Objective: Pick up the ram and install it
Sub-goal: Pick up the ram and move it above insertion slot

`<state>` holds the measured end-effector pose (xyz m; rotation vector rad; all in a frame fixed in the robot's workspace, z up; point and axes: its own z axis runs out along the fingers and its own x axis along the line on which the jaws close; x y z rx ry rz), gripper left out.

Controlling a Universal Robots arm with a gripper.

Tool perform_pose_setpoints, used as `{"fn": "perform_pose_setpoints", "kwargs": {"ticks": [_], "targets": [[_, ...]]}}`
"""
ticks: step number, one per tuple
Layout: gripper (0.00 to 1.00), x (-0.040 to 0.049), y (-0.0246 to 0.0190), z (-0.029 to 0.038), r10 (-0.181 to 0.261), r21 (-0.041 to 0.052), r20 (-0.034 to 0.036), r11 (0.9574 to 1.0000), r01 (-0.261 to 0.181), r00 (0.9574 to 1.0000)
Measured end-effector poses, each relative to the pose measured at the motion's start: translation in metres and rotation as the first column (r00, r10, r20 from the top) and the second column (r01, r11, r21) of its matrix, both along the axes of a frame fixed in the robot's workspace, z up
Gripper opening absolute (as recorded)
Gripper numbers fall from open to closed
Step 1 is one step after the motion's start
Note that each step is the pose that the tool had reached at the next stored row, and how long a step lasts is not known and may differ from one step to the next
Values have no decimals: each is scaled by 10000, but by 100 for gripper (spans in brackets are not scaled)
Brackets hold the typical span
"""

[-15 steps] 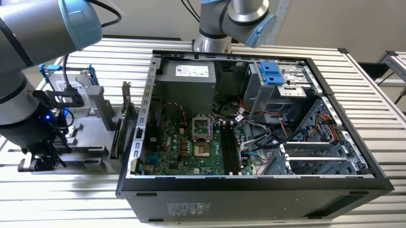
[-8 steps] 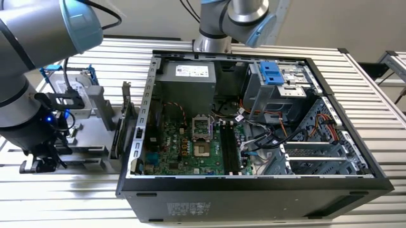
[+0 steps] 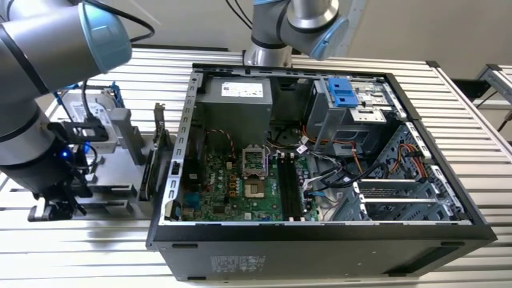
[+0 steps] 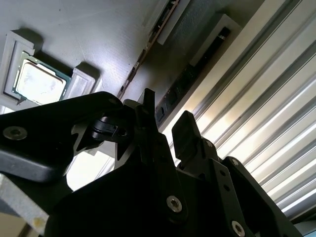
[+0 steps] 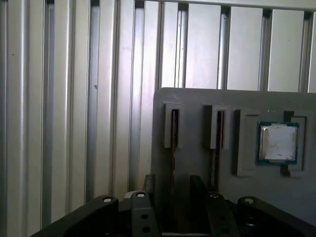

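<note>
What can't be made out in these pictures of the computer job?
First wrist view: the ram, lower end hidden behind the end effector.
Exterior view: the arm blocks part of the grey holder; the motherboard slots have latches too small to see.
Second wrist view: the end effector covers part of the processor.

One computer case [image 3: 320,246], one motherboard [image 3: 232,192] inside the case, one blue-framed drive and one grey holder [image 5: 197,103] outside the case, two narrow slots [image 5: 173,128] and one processor chip [image 5: 278,143] on it, one gripper [image 5: 173,178], two fingers [image 5: 198,190].
</note>
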<state>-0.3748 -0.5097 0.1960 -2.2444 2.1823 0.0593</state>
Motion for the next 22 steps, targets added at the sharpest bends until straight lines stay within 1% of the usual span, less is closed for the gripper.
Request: {"fn": "perform_pose_setpoints", "kwargs": {"ticks": [9,10,22], "targets": [[100,0,0,-10,3,1,1,10000,-3,10000],[0,0,0,-10,3,1,1,10000,-3,10000],[0,0,0,-10,3,3,1,10000,-3,10000]]}}
